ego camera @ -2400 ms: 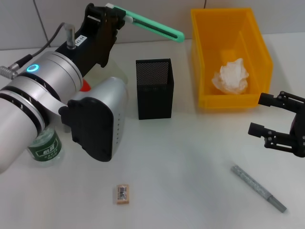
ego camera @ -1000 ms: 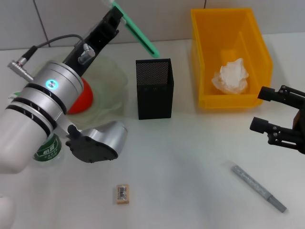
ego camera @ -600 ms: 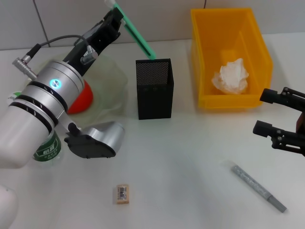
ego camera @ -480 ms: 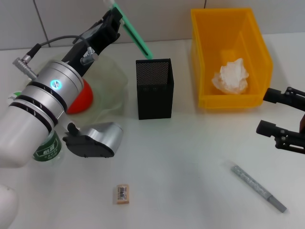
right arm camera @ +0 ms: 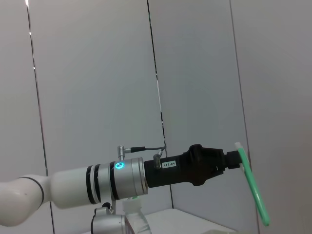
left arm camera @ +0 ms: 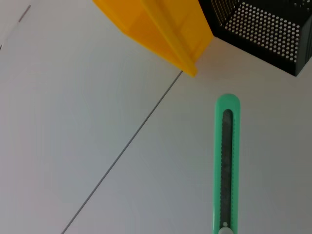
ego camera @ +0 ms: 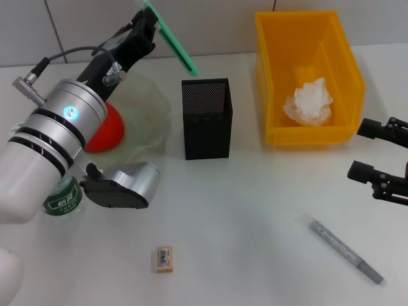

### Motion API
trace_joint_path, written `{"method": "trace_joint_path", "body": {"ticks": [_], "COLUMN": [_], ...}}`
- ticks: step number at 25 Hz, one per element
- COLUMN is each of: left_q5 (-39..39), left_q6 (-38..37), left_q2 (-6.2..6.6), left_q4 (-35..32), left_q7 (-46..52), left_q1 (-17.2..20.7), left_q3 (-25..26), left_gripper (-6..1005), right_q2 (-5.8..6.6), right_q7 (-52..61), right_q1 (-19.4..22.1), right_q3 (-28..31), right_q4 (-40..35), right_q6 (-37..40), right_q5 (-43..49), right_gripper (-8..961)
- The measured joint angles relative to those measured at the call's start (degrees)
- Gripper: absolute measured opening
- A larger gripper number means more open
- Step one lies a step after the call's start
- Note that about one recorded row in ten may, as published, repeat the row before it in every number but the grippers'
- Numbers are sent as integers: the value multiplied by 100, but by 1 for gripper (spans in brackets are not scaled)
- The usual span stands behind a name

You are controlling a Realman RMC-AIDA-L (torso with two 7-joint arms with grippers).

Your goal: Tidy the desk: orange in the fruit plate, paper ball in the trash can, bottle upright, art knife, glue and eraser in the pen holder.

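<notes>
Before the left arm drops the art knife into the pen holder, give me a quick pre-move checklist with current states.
1. Left gripper holding the art knife: ok, clamped at its upper end.
2. Knife tip over the pen holder opening: not ok, it hangs behind and to the left of the rim.
3. Knife near vertical: not ok, tilted.
4. Pen holder upright, opening unobstructed: ok.
5. Right gripper out of the path: ok, open, near the glue.
6. Eraser undisturbed on the table: ok.
</notes>
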State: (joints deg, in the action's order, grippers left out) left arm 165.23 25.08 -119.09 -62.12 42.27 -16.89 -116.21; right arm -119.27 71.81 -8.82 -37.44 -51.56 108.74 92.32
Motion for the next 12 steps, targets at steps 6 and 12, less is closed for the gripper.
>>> {"method": "trace_joint_path", "body": {"ticks": [6,12], "left_q5": [10,19], "left_q6": [61,263], "left_q2": [0,0], "left_q4": [21,215], "left_q7": [-4,-171], "left_q1": [9,-4], "left_q3": [-31,-119], "left_gripper": [103,103], "right_q2": [0,0], "right_q7": [0,0], "right_q1": [0,3], "right_q3": [0,0], "right_q4": [2,22], "right_q6": [-29,-53], "right_q5": [5,16], "right_gripper": [762,762]}}
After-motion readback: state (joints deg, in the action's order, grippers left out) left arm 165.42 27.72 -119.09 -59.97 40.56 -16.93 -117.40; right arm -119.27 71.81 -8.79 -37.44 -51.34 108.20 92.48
